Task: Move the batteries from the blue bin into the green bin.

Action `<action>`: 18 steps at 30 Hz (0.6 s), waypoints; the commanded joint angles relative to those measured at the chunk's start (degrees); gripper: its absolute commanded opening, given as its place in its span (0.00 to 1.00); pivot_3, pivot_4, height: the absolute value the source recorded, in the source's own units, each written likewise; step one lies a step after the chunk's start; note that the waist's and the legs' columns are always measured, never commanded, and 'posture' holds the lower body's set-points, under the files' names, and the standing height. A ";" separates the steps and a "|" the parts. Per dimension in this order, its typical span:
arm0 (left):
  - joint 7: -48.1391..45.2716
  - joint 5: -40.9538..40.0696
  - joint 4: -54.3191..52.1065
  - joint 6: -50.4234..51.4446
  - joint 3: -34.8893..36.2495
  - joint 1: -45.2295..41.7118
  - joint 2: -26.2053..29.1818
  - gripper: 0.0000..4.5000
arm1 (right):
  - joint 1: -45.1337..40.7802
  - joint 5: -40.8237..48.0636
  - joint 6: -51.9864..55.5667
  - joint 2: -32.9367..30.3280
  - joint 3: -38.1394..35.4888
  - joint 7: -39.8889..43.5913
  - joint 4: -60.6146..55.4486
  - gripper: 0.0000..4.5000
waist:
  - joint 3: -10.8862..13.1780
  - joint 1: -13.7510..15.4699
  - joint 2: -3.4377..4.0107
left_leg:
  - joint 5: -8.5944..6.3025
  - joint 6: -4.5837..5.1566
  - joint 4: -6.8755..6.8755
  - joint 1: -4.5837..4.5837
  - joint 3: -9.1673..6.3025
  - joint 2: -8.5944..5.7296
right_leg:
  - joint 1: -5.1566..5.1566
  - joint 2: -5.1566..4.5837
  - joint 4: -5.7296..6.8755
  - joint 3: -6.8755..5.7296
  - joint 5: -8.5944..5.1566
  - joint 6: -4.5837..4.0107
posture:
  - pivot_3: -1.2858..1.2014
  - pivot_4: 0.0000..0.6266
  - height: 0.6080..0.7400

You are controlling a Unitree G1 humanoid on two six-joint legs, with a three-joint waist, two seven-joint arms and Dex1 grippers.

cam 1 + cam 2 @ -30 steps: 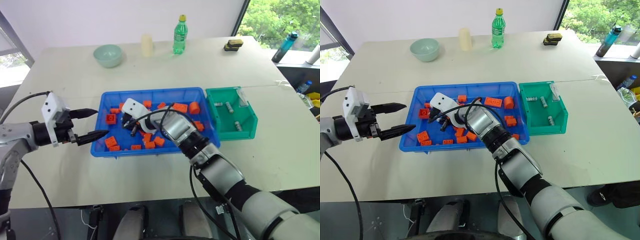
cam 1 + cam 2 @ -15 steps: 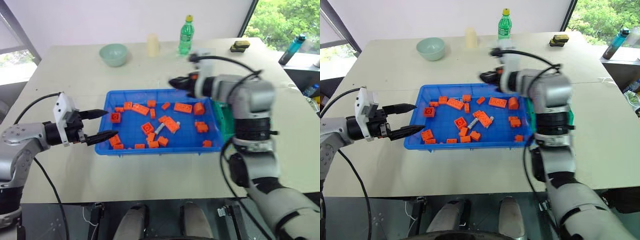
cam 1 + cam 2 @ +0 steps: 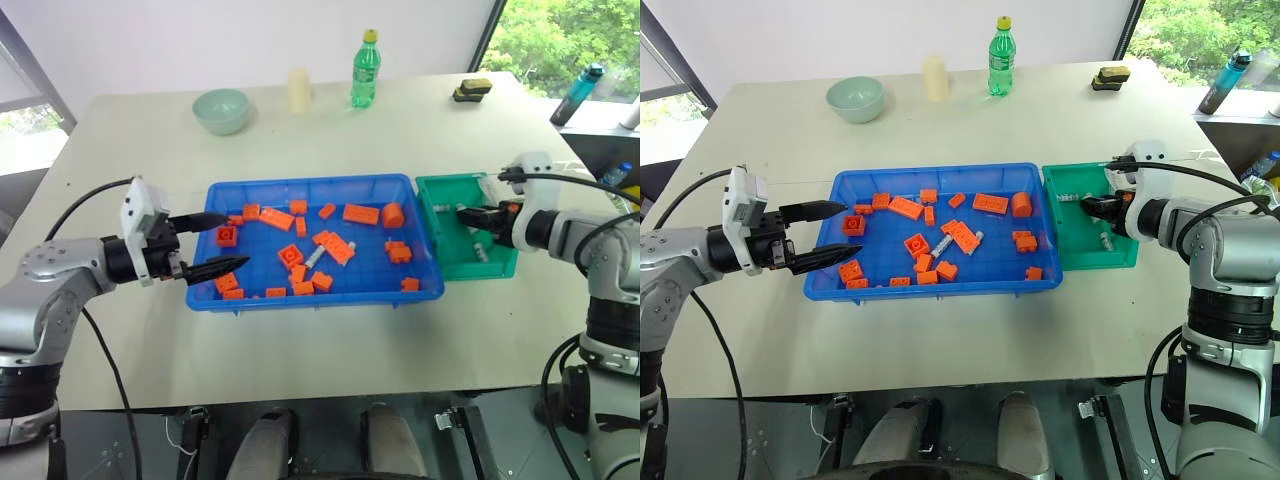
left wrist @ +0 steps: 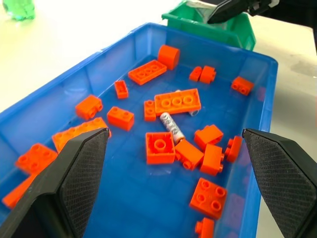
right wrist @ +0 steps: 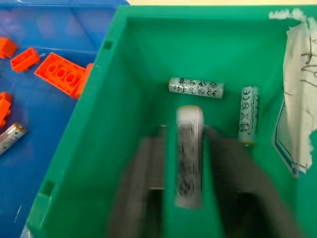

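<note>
- Since a second ago, right end effector [image 3: 470, 213] swung from the blue bin [image 3: 222, 195] to above the green bin [image 3: 499, 262].
- Left wrist view: one battery [image 4: 171, 127] lies diagonally between the bricks, nearer the left end effector [image 3: 222, 241], open and empty.
- Right wrist view: a blurred battery [image 5: 189, 154] lies lengthwise between parted fingers; whether it is gripped, cannot tell.

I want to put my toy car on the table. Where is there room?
The pale table is bare along the near edge, in front of the wide blue plastic bin, and between that bin and the pale green bowl. Inside the blue bin it is crowded with orange toy bricks.
</note>
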 commanded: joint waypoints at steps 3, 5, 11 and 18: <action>-0.40 -0.17 -0.40 -0.46 0.34 -0.94 0.25 1.00 | -3.46 -0.11 -9.47 -4.43 6.24 4.29 -1.13 0.67 | 0.00 0.05 0.00 | -0.01 0.03 0.00 0.00 0.02 -0.04 | 0.00 -0.04 -0.02 0.00 0.00 0.00 | 0.52 0.24 0.90; -0.66 -0.12 -0.33 -0.44 0.22 -1.08 0.42 1.00 | -6.30 -0.93 -15.50 -6.75 11.94 10.12 -0.24 0.67 | 0.00 0.04 0.00 | -0.02 0.03 -0.01 0.00 0.02 -0.04 | 0.00 -0.04 -0.06 0.00 0.00 0.00 | 0.52 0.24 0.90; -1.43 -0.07 -0.25 -0.10 -0.48 -2.12 0.84 1.00 | -18.26 -5.82 -35.68 -6.47 29.56 31.24 7.59 0.67 | 0.01 -0.25 0.00 | -0.02 0.03 -0.07 0.00 0.08 0.07 | 0.12 0.07 -0.67 -0.01 0.00 0.00 | 0.52 0.24 0.90; -1.27 -0.86 -3.50 0.80 -0.70 -0.72 1.05 1.00 | -28.43 -16.06 -60.92 4.25 44.23 47.10 26.04 0.67 | 0.07 -0.09 -0.12 | -0.02 0.02 -0.09 0.00 0.02 0.06 | 0.12 0.05 -0.69 -0.04 0.00 0.01 | 0.52 0.24 0.90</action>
